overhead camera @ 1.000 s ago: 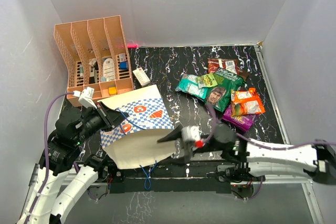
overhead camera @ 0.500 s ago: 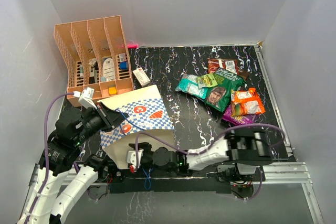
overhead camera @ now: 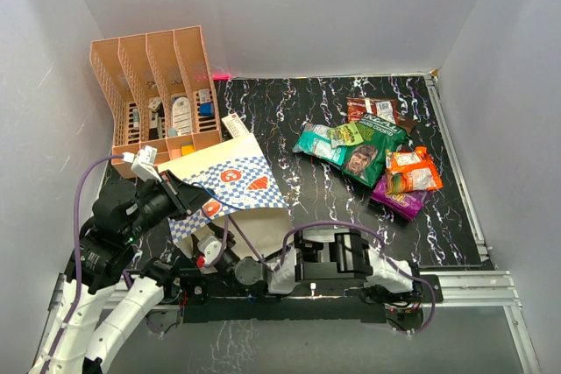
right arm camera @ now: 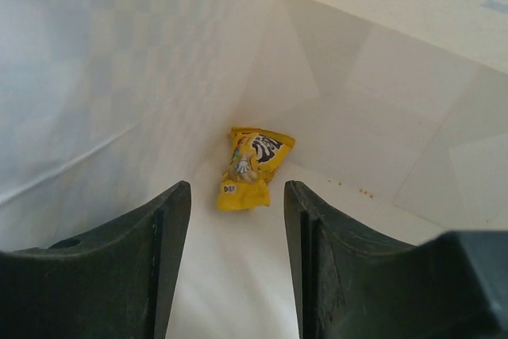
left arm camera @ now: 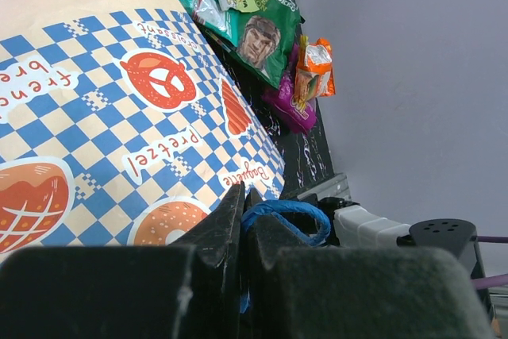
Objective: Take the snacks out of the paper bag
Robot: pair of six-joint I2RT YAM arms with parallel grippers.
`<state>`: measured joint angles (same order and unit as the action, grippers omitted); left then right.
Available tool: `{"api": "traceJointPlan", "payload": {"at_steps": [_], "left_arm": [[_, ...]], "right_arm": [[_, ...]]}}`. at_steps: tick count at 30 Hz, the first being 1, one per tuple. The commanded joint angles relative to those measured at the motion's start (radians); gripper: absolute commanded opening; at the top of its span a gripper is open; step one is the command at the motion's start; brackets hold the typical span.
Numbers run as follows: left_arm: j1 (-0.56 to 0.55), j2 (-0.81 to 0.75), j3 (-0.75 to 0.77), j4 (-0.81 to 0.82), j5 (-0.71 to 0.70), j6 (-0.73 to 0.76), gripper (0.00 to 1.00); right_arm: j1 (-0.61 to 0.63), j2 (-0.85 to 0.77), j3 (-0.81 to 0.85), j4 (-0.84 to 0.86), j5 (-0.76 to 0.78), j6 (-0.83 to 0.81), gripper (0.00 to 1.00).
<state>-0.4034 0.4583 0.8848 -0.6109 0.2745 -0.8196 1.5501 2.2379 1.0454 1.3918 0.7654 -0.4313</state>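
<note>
White paper bag [overhead camera: 238, 174]: blue check print with red-orange marks, lying on the black marbled table [overhead camera: 298, 120], mouth toward the arm bases, near the pink file organiser [overhead camera: 158, 67].
Left gripper [left arm camera: 242, 200]: fingers pinched together on the bag's blue cord handle [left arm camera: 287, 213].
Right gripper [right arm camera: 236, 216]: inside the bag, fingers partly open, holding nothing.
Yellow packet [right arm camera: 252, 168]: deep in the bag on its plain white inside, just beyond the right fingertips, untouched.
Other snacks [overhead camera: 368, 151]: green, teal, red, orange and purple packets heaped on the table, well apart from the bag, to its right.
</note>
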Motion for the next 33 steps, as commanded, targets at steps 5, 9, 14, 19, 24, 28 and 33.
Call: {"api": "traceJointPlan", "payload": {"at_steps": [5, 9, 14, 19, 24, 28, 33], "left_arm": [[-0.002, -0.012, 0.027, 0.002, 0.018, -0.005, 0.00], [-0.002, -0.019, 0.042, 0.019, -0.001, 0.003, 0.00], [-0.002, -0.009, 0.087, 0.036, -0.013, 0.030, 0.00], [-0.003, 0.008, 0.098, 0.047, 0.006, 0.050, 0.00], [-0.002, -0.004, 0.063, 0.084, 0.033, 0.022, 0.00], [-0.002, -0.009, 0.055, 0.100, 0.051, 0.010, 0.00], [-0.002, 0.000, 0.054, 0.113, 0.073, 0.008, 0.00]], "right_arm": [[-0.001, 0.021, -0.019, 0.200, 0.058, 0.084, 0.53], [-0.001, -0.013, -0.113, 0.234, -0.007, 0.120, 0.53], [-0.024, -0.052, -0.235, 0.235, -0.135, 0.132, 0.55], [-0.082, -0.100, -0.233, 0.080, -0.231, 0.260, 0.55], [-0.095, -0.050, -0.153, 0.065, -0.229, 0.345, 0.59], [-0.107, 0.013, -0.047, 0.063, -0.169, 0.384, 0.64], [-0.148, 0.066, 0.054, 0.005, -0.192, 0.502, 0.64]]}}
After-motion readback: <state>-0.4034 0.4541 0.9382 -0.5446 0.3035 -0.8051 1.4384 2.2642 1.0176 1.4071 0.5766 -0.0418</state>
